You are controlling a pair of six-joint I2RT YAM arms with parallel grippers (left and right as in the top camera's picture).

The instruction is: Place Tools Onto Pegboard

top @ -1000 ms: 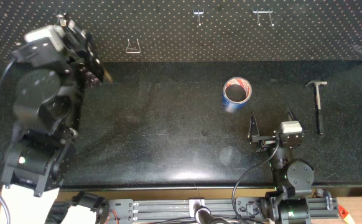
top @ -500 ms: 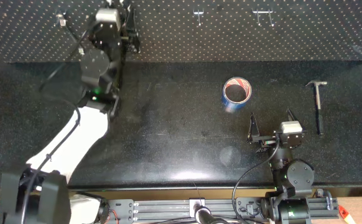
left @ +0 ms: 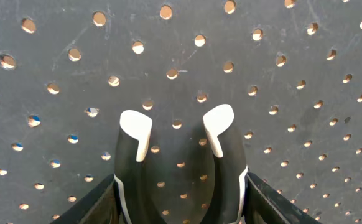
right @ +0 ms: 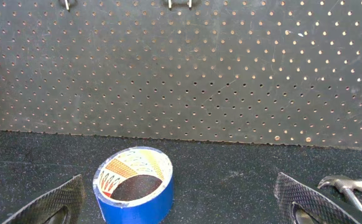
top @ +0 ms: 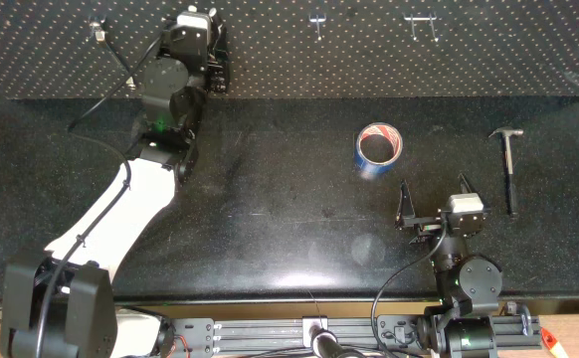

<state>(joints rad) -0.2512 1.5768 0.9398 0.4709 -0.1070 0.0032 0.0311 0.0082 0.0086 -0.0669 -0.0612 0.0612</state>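
The black pegboard (top: 369,60) runs along the back of the table. My left gripper (top: 210,55) is up against it at the left. Seen from the left wrist, the left gripper (left: 177,127) holds pliers, their white-tipped black handles close to the holes. A blue tape roll (top: 377,149) lies on the table right of centre, and a hammer (top: 508,169) lies at the far right. My right gripper (top: 434,204) rests open near its base, short of the tape roll (right: 133,185) and the hammer (right: 346,185).
Metal hooks (top: 317,22) (top: 421,25) hang on the pegboard's upper right, and another small hook (top: 98,32) sits at its upper left. The black tabletop (top: 270,199) spreads between the two arms.
My left arm moved right at the pegboard's left end and came lower. It now covers the small triangular hook seen before. The right arm, tape and hammer stayed put.
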